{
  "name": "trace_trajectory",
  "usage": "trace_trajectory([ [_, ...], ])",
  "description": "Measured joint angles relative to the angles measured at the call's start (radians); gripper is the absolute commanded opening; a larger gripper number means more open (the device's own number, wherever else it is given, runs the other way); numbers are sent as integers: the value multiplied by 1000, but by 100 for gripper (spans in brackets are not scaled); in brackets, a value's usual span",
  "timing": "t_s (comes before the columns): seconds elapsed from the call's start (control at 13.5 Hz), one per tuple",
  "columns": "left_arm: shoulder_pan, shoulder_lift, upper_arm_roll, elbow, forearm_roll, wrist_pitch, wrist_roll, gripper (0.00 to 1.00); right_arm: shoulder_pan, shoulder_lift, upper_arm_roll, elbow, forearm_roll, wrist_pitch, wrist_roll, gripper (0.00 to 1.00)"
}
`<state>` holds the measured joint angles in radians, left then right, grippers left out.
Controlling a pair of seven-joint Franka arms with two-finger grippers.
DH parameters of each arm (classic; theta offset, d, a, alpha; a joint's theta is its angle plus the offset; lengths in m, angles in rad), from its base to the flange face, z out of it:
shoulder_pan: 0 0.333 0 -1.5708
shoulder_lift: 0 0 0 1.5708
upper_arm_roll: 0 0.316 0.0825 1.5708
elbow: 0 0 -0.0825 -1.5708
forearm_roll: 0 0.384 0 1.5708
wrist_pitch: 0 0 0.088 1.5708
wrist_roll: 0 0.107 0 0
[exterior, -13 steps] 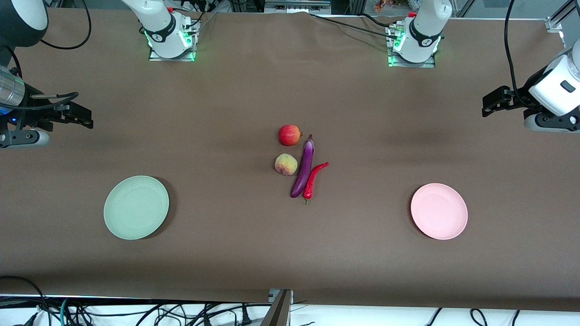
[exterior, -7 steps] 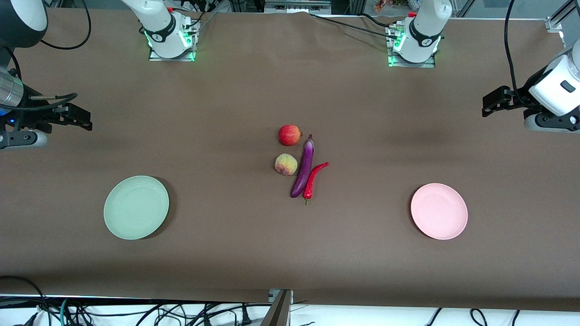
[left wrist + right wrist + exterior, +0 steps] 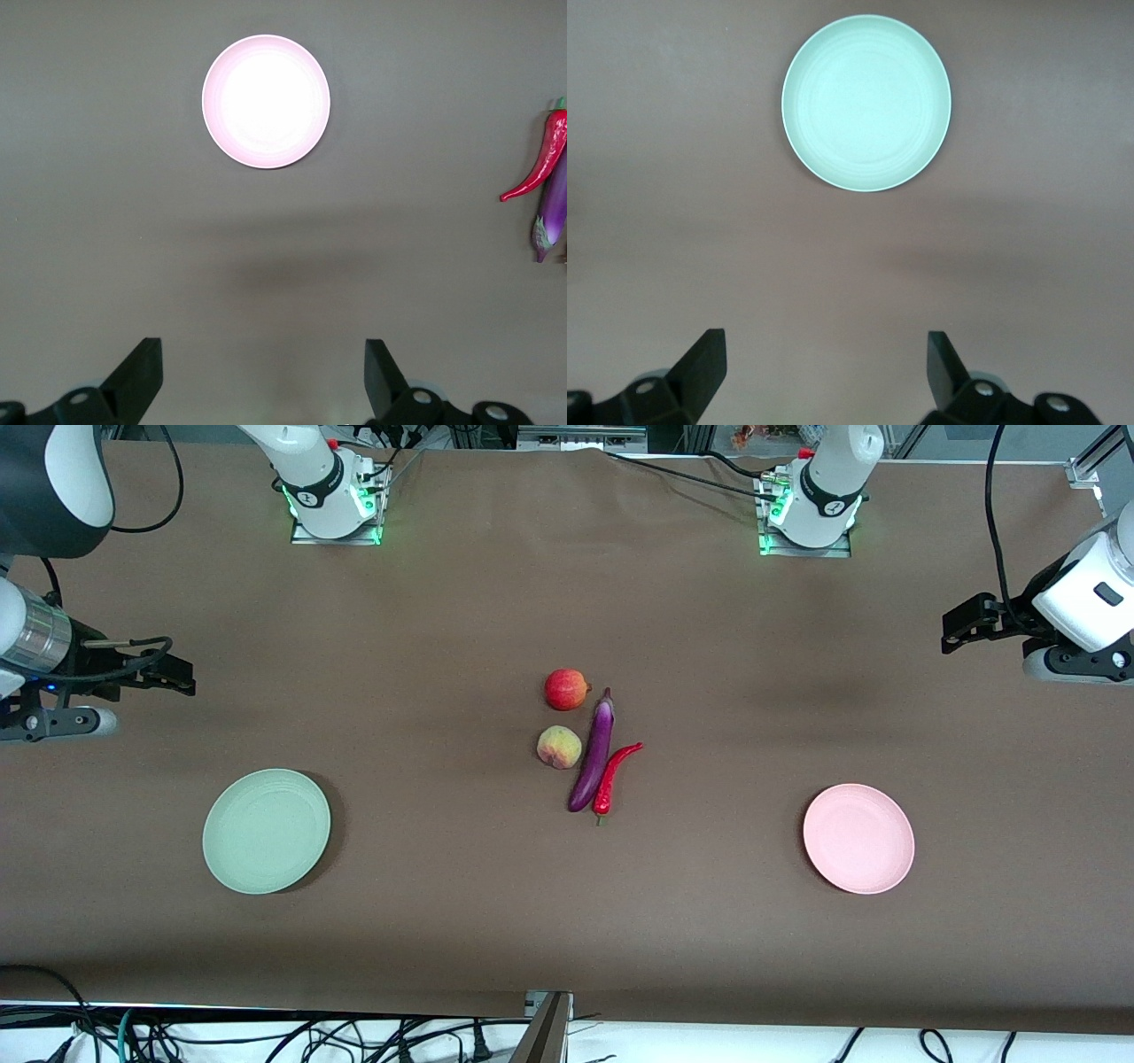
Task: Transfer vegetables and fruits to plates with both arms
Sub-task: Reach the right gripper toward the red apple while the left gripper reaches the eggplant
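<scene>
The left gripper (image 3: pixel 261 376) stood with its two fingers spread wide and nothing between them, up in the air over bare brown table (image 3: pixel 567 921) at the left arm's end; the pale pink plate (image 3: pixel 858 838) lay on the cloth nearer to the front camera than the ground beneath it, and held nothing. The right gripper (image 3: pixel 826 367) was likewise spread wide and empty, up over the bare cloth at the right arm's end; the mint green plate (image 3: pixel 266 831) lay there, also bare, nearer to the front camera than the ground under that gripper.

Between the two plates, well apart from both, the four pieces sat in a close cluster at mid-table; the red fruit (image 3: pixel 566 689) lay farthest from the front camera; the peach (image 3: pixel 559 747) sat just nearer, beside the purple eggplant (image 3: pixel 594 757), which stretched lengthwise toward the camera; the red chili pepper (image 3: pixel 614 776) lay along the eggplant on the side toward the left arm's end, touching it or nearly so, its green stem pointing toward the camera.
</scene>
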<state>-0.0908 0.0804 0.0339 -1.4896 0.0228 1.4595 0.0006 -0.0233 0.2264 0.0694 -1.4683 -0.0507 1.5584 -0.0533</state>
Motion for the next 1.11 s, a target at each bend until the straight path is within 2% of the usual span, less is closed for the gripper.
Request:
trace_trajectory([
  [0.37,0,0,0,0,0,0,0,100,7,32,9,-3,4,-1,0,100],
  [0.67,0,1,-1,0,0,-1,0,100,52,79,13,-7,73,14,75,100],
  [0.82,-1,11,-2,-3,0,-6,0,100,98,115,15,-8,85,46,151,100],
  [1.11,-7,108,-5,-8,0,-17,0,100,212,167,18,-16,102,98,305,100],
])
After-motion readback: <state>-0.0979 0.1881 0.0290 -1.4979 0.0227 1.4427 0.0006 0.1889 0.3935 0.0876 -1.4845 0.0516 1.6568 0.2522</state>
